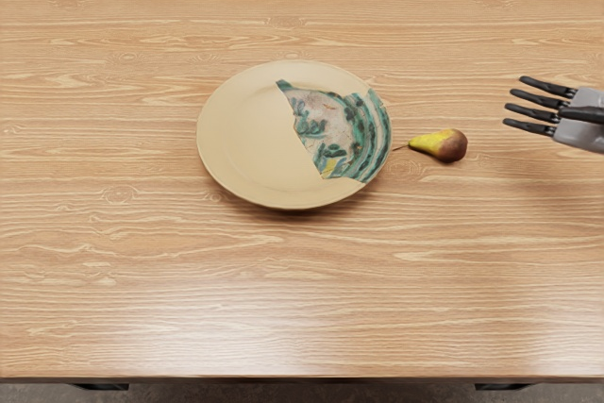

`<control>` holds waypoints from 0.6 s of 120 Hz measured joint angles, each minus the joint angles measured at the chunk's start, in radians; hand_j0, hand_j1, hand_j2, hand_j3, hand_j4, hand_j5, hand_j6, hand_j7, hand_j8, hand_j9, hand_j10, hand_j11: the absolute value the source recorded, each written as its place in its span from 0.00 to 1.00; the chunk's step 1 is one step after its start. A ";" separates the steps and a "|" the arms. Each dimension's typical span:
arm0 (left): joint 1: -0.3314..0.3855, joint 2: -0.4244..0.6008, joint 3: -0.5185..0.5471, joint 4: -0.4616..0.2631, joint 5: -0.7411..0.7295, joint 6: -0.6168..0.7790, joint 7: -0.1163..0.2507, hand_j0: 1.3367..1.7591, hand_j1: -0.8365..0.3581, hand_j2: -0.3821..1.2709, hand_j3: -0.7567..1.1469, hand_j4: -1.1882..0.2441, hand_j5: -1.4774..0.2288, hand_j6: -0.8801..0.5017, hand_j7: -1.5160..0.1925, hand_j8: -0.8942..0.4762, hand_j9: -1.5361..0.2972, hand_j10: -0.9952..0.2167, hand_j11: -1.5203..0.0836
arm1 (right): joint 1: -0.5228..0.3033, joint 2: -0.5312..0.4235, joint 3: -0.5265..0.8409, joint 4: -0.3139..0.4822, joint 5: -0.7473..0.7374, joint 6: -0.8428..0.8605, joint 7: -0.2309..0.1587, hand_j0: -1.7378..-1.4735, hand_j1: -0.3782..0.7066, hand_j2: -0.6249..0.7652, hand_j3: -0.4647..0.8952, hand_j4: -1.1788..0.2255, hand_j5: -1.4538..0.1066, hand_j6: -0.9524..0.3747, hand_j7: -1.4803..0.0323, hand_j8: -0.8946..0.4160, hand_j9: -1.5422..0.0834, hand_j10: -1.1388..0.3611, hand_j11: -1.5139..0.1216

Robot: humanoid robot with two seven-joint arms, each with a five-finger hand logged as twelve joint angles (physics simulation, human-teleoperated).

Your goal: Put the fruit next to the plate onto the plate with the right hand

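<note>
— Wood-grain surface (113, 280), seen from above at a slant. Operator, you have a round tan plate (250, 139) lying a little toward the far edge from the middle. Its right part bears a green patterned wedge.
— Note also the fruit you are after: a yellow-brown pear (444, 144). It lies on its side on the bare wood, just beside the plate's right rim. Its thin stem points toward that rim and its blunt end toward the surface's right edge. It is not on the plate.
— Where do you find your right hand (564, 116)?
— At the surface's right edge, level with the plate, with its arm entering from that side. Its dark fingers (533, 112) run out straight and slightly fanned toward the left, holding nothing.
— Contact with the pear?
— None that you can see: bare wood lies between fingertips and fruit. Whether the hand rests on the surface or hangs above it, you cannot tell from this one view.
</note>
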 joint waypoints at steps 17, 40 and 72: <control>0.000 0.000 0.000 0.000 0.000 0.000 0.000 0.76 0.99 0.23 0.40 0.83 0.87 0.64 0.89 0.66 0.84 0.82 0.95 | 0.002 0.000 0.000 0.000 -0.003 0.000 0.000 0.30 0.03 0.45 0.34 0.84 0.93 0.72 0.98 0.69 0.95 0.76 0.93; 0.000 0.000 0.000 0.000 0.000 0.000 0.000 0.76 0.99 0.23 0.40 0.83 0.87 0.64 0.89 0.66 0.84 0.82 0.95 | 0.054 0.017 0.000 0.001 -0.024 0.000 0.000 0.30 0.03 0.45 0.34 0.84 0.93 0.72 0.98 0.69 0.95 0.76 0.93; 0.000 0.000 0.000 0.000 0.000 0.000 0.000 0.76 0.99 0.23 0.40 0.83 0.87 0.64 0.89 0.66 0.84 0.82 0.95 | 0.243 0.033 0.007 0.086 -0.452 0.000 0.000 0.30 0.03 0.45 0.34 0.84 0.93 0.72 0.98 0.69 0.95 0.76 0.93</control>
